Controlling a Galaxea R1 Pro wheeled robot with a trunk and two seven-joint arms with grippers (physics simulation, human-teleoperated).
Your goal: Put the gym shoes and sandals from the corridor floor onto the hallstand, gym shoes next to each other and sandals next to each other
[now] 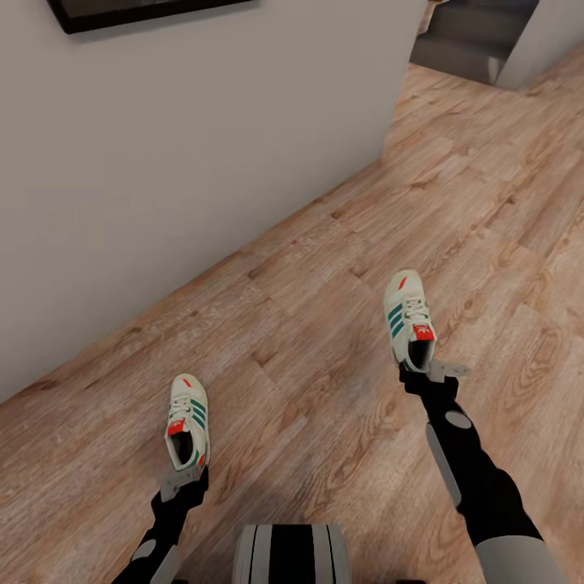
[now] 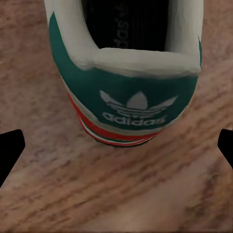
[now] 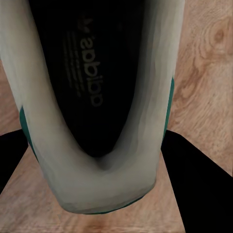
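The corridor floor (image 1: 324, 357) is light brown wood-grain plank, running from the lower left up toward the far right. A plain pale wall (image 1: 186, 162) borders it along the left and far side, with the lower edge of a dark framed panel (image 1: 138, 12) high on it. Past the wall's corner, at the far right, a grey doorway opening (image 1: 466, 40) shows.

Taking the wall as landmark: the left gym shoe (image 1: 188, 420) lies on the floor a short way out from the wall's foot, toe pointing away from the robot. The left end effector (image 1: 185, 478) sits at its heel, the black forearm rising from below. In the left wrist view the shoe's green heel (image 2: 131, 92) fills the middle and the two dark fingertips (image 2: 9, 150) stand wide apart on either side, not touching it.

The right gym shoe (image 1: 410, 320) is held up off the floor, farther out from the wall, well apart from the first, toe likewise pointing away. The right end effector (image 1: 434, 371) is at its heel, the arm stretched forward. In the right wrist view the shoe's heel collar (image 3: 97, 170) sits between the two dark fingers (image 3: 199, 184), which lie close along its sides and hold it.
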